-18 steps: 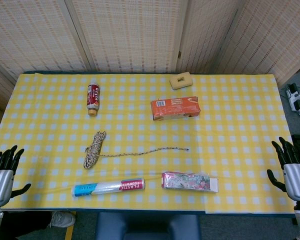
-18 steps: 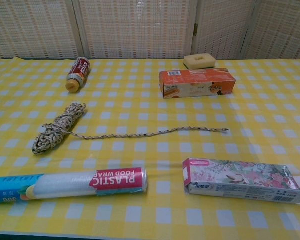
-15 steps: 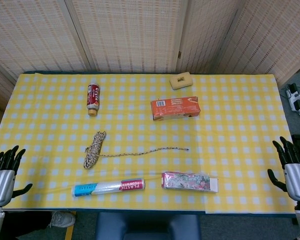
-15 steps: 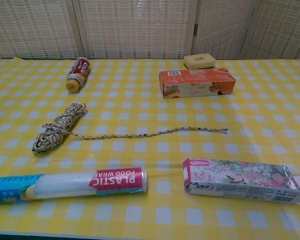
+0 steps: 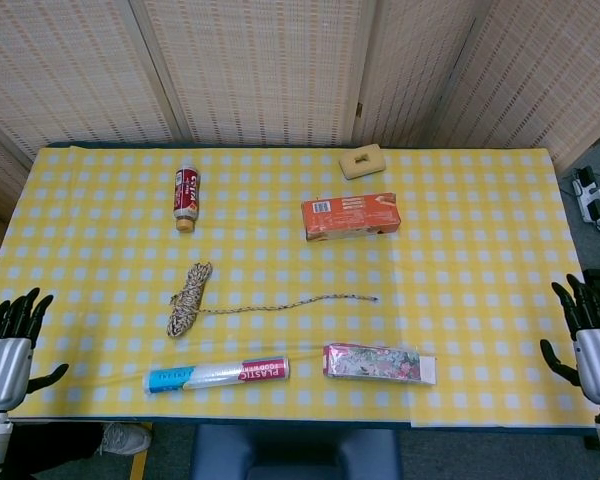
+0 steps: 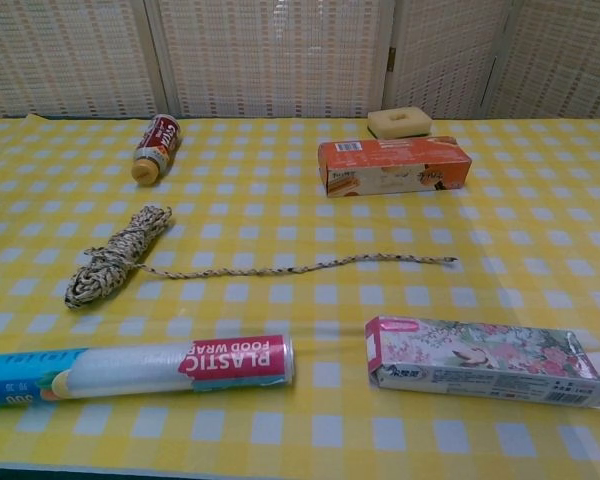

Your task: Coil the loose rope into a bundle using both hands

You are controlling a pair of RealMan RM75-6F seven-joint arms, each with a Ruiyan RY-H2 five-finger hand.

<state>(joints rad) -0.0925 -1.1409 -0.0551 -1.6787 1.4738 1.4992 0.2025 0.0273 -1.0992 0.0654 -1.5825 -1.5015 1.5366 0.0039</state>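
Facing up, "PLASTIC FOOD WRAP" on the roll (image 6: pixel 170 367) near rope (image 6: pixel 115 258).

Chest view shows neither hand; plastic wrap roll (image 6: pixel 135 368) runs off the left edge, floral box (image 6: pixel 490 361) off the right edge. Head view: left hand (image 5: pixel 8 345) at the table's near left corner, wrist cut by the bottom edge; right hand (image 5: pixel 592 335) clipped by the right edge. Bottle (image 5: pixel 187 190) and orange box (image 5: pixel 349 215) print too small to read

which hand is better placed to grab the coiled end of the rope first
Left. The rope's coiled end lies on the left half of the table, nearer the open left hand; the right hand sits at the far right edge.
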